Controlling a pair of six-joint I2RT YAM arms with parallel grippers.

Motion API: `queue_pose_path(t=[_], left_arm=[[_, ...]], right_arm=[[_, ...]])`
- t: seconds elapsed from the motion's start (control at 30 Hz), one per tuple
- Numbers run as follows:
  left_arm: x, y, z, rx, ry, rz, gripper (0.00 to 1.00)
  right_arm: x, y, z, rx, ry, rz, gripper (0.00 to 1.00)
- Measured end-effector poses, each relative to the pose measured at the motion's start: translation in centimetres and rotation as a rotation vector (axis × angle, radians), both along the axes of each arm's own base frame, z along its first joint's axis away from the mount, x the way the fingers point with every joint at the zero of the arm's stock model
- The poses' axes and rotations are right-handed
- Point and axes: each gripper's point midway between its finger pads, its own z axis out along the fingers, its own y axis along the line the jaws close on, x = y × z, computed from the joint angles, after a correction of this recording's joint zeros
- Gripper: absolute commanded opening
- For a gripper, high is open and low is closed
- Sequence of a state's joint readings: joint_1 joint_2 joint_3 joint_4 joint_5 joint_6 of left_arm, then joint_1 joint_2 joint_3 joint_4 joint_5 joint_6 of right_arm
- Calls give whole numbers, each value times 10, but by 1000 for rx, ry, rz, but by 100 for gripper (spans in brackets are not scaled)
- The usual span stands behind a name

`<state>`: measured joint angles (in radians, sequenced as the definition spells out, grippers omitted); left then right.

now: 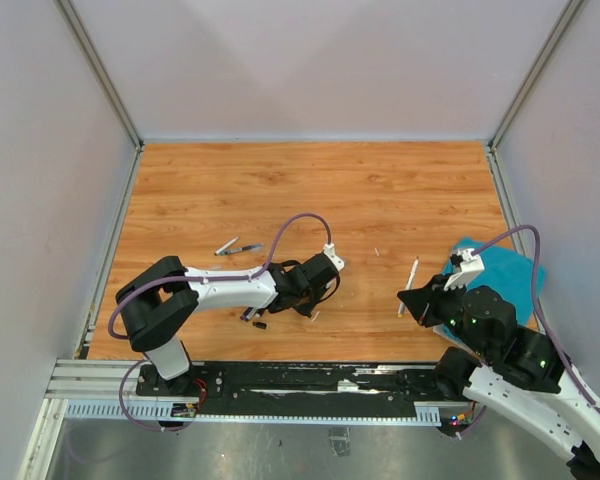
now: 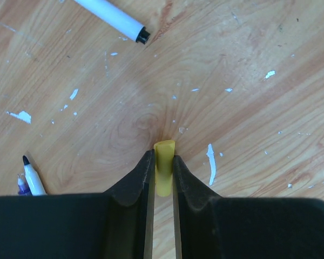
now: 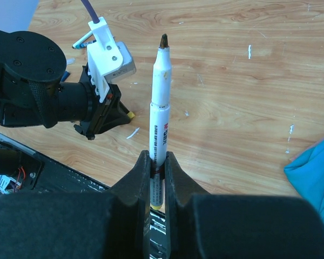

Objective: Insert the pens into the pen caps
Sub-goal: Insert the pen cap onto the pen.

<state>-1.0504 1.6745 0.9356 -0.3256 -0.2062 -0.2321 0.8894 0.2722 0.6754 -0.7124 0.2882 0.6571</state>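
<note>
Right gripper [image 3: 157, 159] clamps a white pen [image 3: 161, 97], left gripper [image 2: 163, 157] pinches a short yellow piece [image 2: 164, 175]; slight misalignment on mating could slip either.

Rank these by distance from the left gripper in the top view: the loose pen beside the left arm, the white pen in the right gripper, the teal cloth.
1. loose pen: just left of the left gripper, beside its arm.
2. white pen: to the right, held by the right gripper.
3. teal cloth: at the table's right edge.
</note>
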Motion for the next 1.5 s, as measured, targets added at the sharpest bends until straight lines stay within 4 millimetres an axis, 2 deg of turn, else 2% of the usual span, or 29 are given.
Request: queue_pose_path(t=[0.07,0.23,0.63,0.77,1.17,1.43,1.5], left_arm=[[0,2,0,-1,3,33,15],[1,3,0,-5,6,73,26],[-1,3,-1,-12,16,83,37],[0,4,-2,-6,13,86,37],[2,0,-2,4,17,85,24],[4,-1,-1,13,14,80,3],[4,-1,-1,13,13,81,1]], right_arm=[[0,1,1,6,-2,1,1],[-1,2,2,16,1,8,1],[-3,3,3,34,4,11,1],[-3,3,3,34,4,10,1],[-3,3,3,34,4,10,1],[-3,3,3,34,4,10,1],[-3,3,3,34,4,10,1]])
